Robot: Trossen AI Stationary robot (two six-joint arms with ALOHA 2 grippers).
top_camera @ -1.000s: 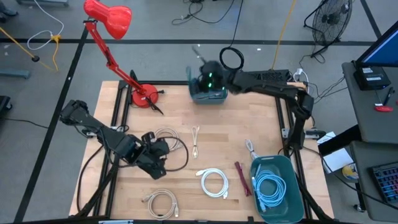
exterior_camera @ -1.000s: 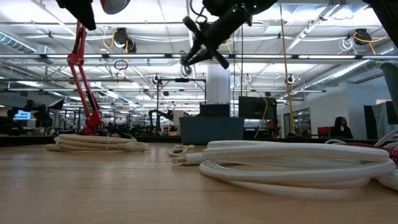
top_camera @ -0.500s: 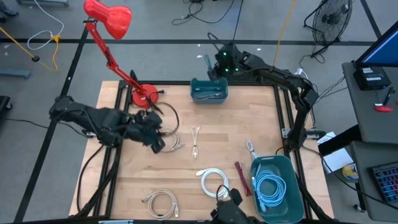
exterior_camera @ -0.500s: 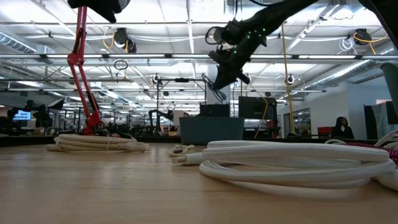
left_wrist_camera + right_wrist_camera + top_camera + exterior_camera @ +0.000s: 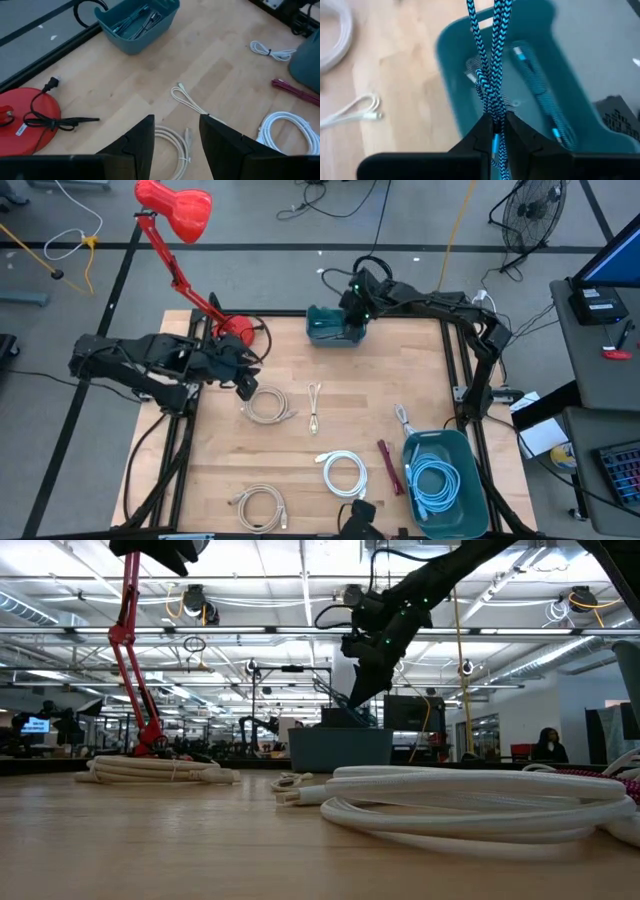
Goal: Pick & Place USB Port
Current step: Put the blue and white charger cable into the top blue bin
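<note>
We see the wooden counter [image 5: 350,415] filling the middle of the high view, with the larger teal bin [image 5: 470,498] at its lower right corner holding a coiled blue cable [image 5: 434,480]. The red desk lamp [image 5: 180,220] stands at the upper left, its round base [image 5: 232,333] on the counter's top edge. Our right claw [image 5: 494,131] hangs over the small teal bin [image 5: 333,326] at the top centre of the high view, clenched on a blue braided USB cable [image 5: 492,75] whose strands dangle above the bin's inside, where more cable already lies. Our left claw [image 5: 176,135] hovers at the left of the counter, near the lamp base, its fingers spread and holding nothing, high up and to the side of a beige cable coil [image 5: 266,405]. Farther down the frame lie a white coil [image 5: 345,473], another beige coil [image 5: 258,505] at the lower left, a thin white cable [image 5: 314,408] in the centre, and a dark red cable [image 5: 387,465] just beside the larger bin.
</note>
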